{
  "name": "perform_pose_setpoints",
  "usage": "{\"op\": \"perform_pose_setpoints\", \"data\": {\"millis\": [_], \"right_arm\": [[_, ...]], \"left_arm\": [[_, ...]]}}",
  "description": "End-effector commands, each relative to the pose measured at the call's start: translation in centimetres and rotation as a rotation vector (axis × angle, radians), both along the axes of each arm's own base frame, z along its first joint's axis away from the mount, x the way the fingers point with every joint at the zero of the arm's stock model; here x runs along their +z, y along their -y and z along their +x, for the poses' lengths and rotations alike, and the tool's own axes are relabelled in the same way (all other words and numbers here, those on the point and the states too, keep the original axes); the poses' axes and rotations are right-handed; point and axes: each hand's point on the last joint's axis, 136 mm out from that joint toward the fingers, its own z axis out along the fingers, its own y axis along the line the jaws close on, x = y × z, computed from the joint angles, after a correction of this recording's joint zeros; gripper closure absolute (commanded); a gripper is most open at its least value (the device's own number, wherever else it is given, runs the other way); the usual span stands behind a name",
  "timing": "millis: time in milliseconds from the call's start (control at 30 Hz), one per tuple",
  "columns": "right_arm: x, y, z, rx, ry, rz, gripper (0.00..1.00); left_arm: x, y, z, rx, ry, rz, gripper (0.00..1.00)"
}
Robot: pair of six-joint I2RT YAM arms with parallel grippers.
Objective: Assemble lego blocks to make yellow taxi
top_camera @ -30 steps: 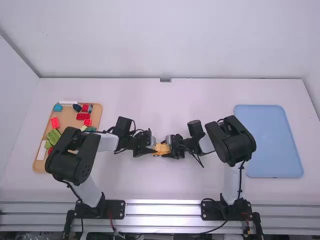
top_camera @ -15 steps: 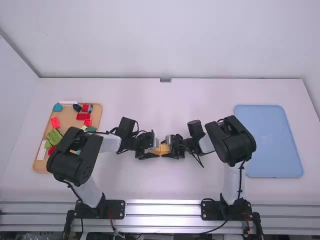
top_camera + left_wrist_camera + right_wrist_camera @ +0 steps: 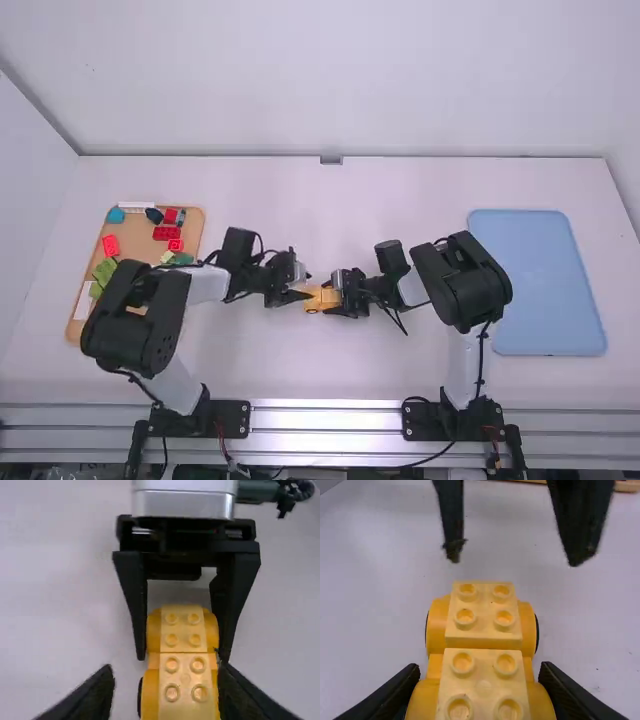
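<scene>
From where I operate, the yellow studded toy-car body (image 3: 483, 614) looks like smooth moulded plastic with a soft sheen, and the small red rectangular block (image 3: 166, 233) looks like plastic too. The white surface (image 3: 250, 365) looks smooth and mostly matt, while the tan rectangular board (image 3: 140, 236) looks like wood and the long silver rail (image 3: 325, 405) like shiny metal.

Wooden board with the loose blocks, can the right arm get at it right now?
Probably not: the left arm lies between the right end effector and the wooden board, and that end effector is clamped on the yellow blocks.
</scene>
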Motion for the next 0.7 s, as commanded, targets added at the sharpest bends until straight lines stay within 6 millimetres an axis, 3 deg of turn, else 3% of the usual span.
{"op": "perform_pose_setpoints", "data": {"millis": [0, 33, 67, 167, 433, 667], "right_arm": [[-1.1, 0.2, 0.3, -0.024, 0.008, -0.048, 0.42], [-1.1, 0.2, 0.3, -0.024, 0.008, -0.048, 0.42], [-1.1, 0.2, 0.3, -0.023, 0.008, -0.048, 0.42], [-1.1, 0.2, 0.3, -0.024, 0.009, -0.049, 0.42], [-1.0, 0.2, 0.3, -0.023, 0.008, -0.048, 0.39], [-1.1, 0.2, 0.3, -0.023, 0.008, -0.048, 0.38]], "left_arm": [[0.8, -0.1, -0.1, 0.007, -0.025, -0.030, 0.71], [0.8, -0.1, -0.1, 0.007, -0.025, -0.030, 0.71], [0.6, 0.0, -0.4, -0.003, -0.028, -0.024, 0.85], [0.3, 0.0, -0.9, -0.021, -0.030, -0.010, 0.98], [-2.3, -0.8, -1.7, -0.001, -0.068, 0.140, 0.98], [-3.6, 1.1, -2.4, -0.040, -0.032, 0.200, 0.98]]}}
